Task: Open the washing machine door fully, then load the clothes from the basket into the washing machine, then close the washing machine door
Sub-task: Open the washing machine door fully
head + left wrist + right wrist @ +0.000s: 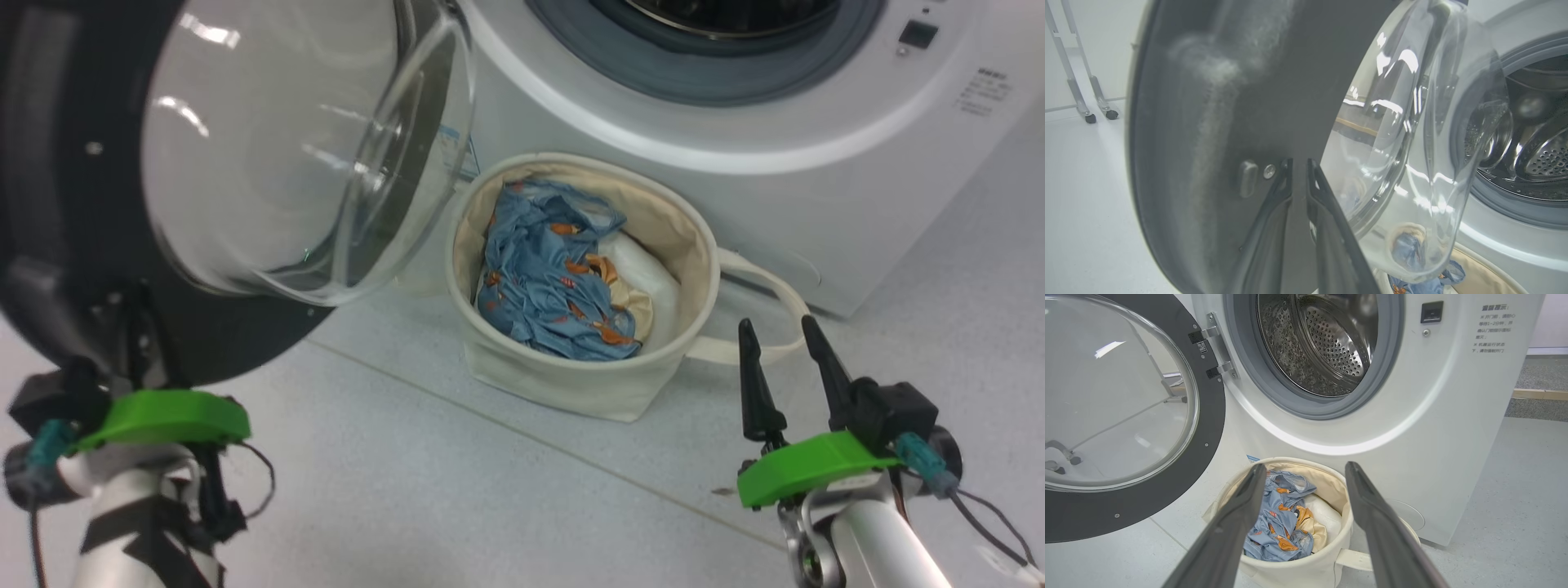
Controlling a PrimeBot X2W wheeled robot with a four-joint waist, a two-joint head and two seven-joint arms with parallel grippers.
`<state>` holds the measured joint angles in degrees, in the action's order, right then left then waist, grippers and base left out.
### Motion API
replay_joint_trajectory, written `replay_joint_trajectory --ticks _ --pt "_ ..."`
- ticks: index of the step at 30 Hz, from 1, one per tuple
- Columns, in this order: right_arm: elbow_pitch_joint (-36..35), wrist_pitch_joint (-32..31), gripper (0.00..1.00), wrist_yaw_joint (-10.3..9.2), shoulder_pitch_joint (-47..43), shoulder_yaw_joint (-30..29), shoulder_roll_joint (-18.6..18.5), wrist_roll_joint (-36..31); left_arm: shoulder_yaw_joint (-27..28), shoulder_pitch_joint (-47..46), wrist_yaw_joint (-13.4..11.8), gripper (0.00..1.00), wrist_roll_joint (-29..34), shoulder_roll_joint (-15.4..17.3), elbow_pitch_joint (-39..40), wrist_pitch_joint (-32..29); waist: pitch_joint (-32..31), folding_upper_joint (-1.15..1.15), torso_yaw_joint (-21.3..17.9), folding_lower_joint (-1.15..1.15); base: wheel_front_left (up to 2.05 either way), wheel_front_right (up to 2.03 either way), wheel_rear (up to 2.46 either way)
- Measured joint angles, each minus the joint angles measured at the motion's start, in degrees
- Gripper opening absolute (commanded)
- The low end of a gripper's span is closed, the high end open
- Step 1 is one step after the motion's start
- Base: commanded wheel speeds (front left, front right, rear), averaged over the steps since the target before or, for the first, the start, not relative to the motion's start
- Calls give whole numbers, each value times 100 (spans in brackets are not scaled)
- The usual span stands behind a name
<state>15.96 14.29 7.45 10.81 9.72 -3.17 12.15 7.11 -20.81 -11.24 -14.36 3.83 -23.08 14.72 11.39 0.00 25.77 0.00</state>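
Washing machine door (49,180) is standing swung open on its hinge (1212,351) at the left side of the washing machine (735,188). Its clear glass bowl (286,147) is bulging from the inner face. The steel drum (1323,343) is lying exposed inside the grey rubber ring (1388,375).

The left gripper (1298,163) is pointing at the inner face of the door's black ring, just beside the rim of the glass bowl. Its two fingers (1274,196) are showing a narrow gap between them. Whether the tips are touching the door cannot be told.

The right gripper (775,327) is hovering above the floor (490,490) to the right of the basket (588,384). Its fingers are spread wide apart and gripping nothing, with the tips near the basket's loop handle (775,286).

The basket is sitting on the floor directly before the machine, below the drum opening and near the door's lower edge. The clothes (547,278) are lying inside it. A denim-blue garment with orange prints is lying on top, a cream piece is showing beside it, and a plain white bundle (645,278) is resting toward the basket's right side.
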Motion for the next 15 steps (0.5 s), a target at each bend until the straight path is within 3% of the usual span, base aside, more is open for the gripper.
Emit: replay_joint_trajectory --ticks 5,6,7,8,9,12,14,15 --pt "-1 0 100 0 175 -29 -25 -108 545 -402 125 20 20 96 -342 0 271 0 -42 0 0 0 0" --pt "-3 0 100 -1 194 -21 -37 -109 634 -462 136 29 33 119 -368 0 320 0 -48 0 0 0 0" --pt "-4 0 100 0 206 -16 -56 -126 740 -530 197 29 33 123 -393 0 374 0 -51 0 0 0 0" --pt "-8 0 100 -1 215 -7 -86 -152 813 -597 225 44 51 138 -430 1 432 0 -52 0 0 0 0" --pt "-11 0 100 -1 224 1 -123 -159 878 -674 244 47 82 142 -456 0 494 0 -49 1 0 0 0" --pt "-33 0 100 -1 320 8 -261 -202 1131 -991 328 19 83 140 -517 0 698 0 -20 1 0 0 0" --pt "-79 0 100 -1 483 9 -419 -215 1344 -1317 435 15 89 126 -625 1 912 0 36 1 0 0 0" --pt "-103 1 100 0 533 10 -465 -247 1432 -1412 482 8 89 122 -676 1 987 0 56 1 0 0 0"
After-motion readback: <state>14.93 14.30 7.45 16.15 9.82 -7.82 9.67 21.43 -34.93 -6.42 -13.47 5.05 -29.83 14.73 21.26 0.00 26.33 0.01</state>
